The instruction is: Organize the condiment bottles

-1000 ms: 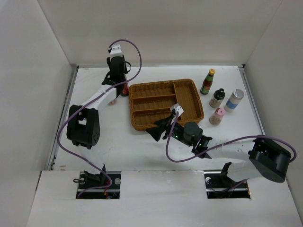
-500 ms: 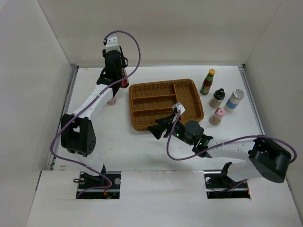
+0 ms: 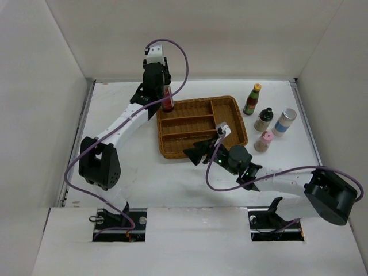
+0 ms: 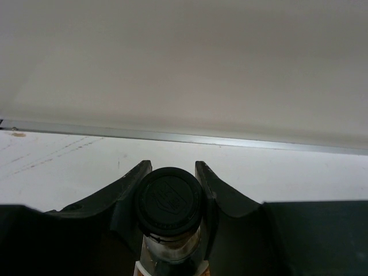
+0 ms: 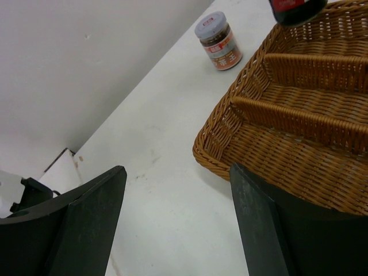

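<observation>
Tall black-capped bottle (image 4: 169, 201), clamped below its cap by the left gripper (image 3: 165, 94), is held upright over the wicker tray's (image 3: 198, 101) far-left corner, seemingly for lowering into a compartment; the right gripper (image 5: 175, 168) is seen spread and empty by the tray's near edge.

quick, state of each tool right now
Left tool: closed on the tall bottle.
Right tool: open, holding nothing.

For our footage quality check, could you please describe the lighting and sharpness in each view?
Top external: soft, even light, wicker tray sharp. Left wrist: gripped bottle crisp, left gripper fingers nearly black. Right wrist: tray weave crisp, right gripper fingers dark.
</observation>
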